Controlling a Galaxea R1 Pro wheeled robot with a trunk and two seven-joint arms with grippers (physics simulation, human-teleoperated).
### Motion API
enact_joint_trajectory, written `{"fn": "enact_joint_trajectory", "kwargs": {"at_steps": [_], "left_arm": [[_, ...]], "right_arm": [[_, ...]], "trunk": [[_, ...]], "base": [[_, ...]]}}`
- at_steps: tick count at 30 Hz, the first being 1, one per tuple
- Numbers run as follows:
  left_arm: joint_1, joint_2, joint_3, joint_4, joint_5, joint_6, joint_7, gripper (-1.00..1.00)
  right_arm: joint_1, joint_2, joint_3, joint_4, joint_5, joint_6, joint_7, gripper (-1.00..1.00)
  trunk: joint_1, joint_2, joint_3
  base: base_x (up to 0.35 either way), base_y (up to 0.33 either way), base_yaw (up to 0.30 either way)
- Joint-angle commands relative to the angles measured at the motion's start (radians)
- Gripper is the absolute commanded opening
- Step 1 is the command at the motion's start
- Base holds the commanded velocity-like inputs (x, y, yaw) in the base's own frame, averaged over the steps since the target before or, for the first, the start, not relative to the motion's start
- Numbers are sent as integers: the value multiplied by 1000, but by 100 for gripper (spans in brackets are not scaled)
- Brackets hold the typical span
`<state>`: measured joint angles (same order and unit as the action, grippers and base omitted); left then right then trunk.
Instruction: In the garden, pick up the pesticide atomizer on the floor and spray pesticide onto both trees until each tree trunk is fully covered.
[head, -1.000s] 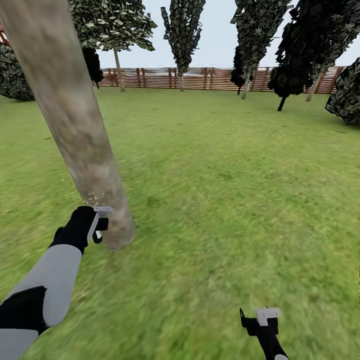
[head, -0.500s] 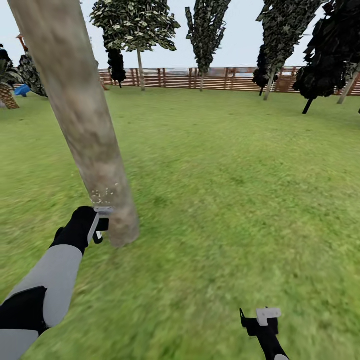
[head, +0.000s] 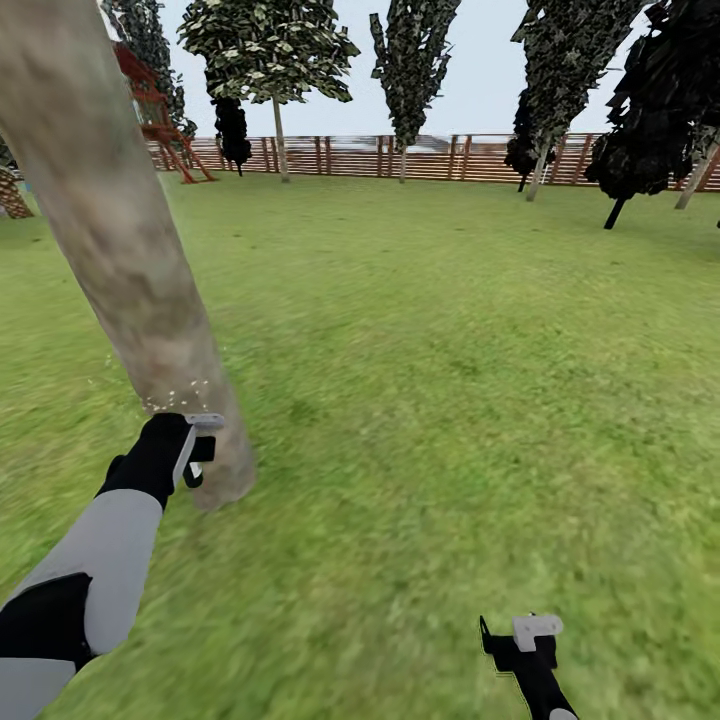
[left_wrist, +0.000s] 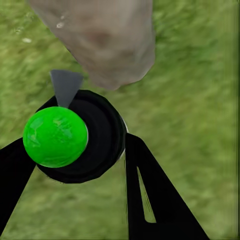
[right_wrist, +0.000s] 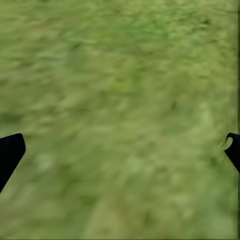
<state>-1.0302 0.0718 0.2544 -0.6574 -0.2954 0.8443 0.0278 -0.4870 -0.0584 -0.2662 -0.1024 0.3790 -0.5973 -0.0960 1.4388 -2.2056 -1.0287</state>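
Head view: the trunk sits further left than half a second ago, and a red frame shows by the fence (head: 420, 157). The left gripper (head: 195, 450) reaches forward, atomizer just beside the trunk base, white specks above it. The right gripper (head: 525, 640) hangs low over grass (head: 450, 380).

Left wrist: fingers (left_wrist: 145, 195) pinch the atomizer (left_wrist: 75, 137), nozzle toward the trunk.

Right wrist: fingertips (right_wrist: 10, 152) spread wide, empty.

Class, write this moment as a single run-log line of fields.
phase: spraying | left gripper: shut on atomizer, nozzle toward tree trunk base | droplets: on low trunk | right gripper: open over grass
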Motion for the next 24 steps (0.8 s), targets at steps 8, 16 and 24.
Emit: {"fn": "enact_joint_trajectory", "kwargs": {"at_steps": [8,16,24], "left_arm": [[60,85,4,4,7,-1,0,-100],[100,35,4,4,9,-5,3,-100],[128,92,4,12,12,-9,3,-100]], "right_arm": [[-1,0,-2,3,12,-1,-7,100],[-1,0,-2,3,12,-1,-7,100],[-1,0,-2,3,12,-1,-7,100]], "trunk": [[0,0,-1],[0,0,-1],[0,0,-1]], "base": [[182,-228,167],[163,-246,277],[224,-206,277]]}}
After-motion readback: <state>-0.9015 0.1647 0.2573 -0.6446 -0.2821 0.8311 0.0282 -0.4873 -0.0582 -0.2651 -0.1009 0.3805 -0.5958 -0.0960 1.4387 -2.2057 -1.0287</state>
